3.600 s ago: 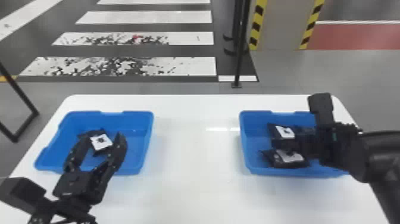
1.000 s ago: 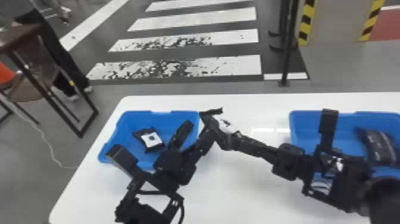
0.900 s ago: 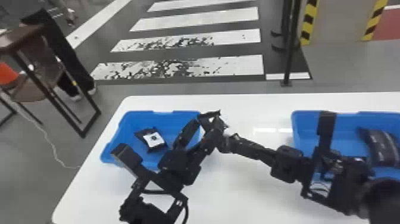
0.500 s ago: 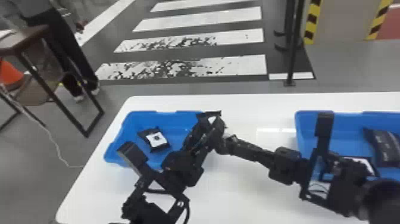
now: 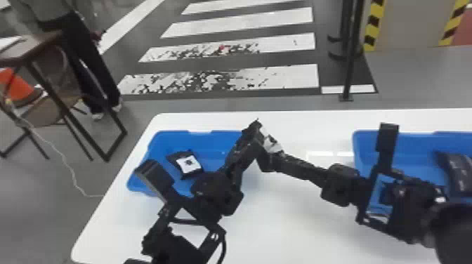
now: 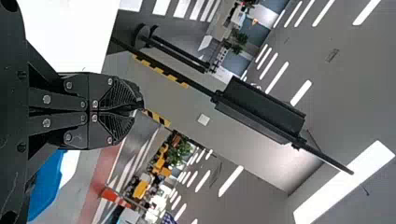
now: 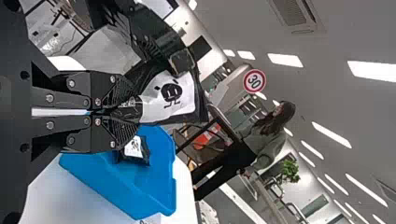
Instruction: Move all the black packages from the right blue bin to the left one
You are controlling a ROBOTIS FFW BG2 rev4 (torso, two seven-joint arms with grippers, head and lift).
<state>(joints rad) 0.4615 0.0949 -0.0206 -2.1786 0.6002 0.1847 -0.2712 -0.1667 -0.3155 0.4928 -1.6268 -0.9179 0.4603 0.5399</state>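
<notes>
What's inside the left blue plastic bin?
One black package with a white label lies inside the bin. In the head view, the black left arm covers the bin's near right part, so what lies on the floor there cannot be seen from that view.

The left bin (image 5: 210, 144) and the right bin (image 5: 365, 149) stand well apart on the bench (image 5: 298, 217). One package (image 5: 182, 162) lies in the left bin, another package (image 5: 460, 172) in the right. A third package (image 5: 269, 141) is between the bins, above the bench.
</notes>
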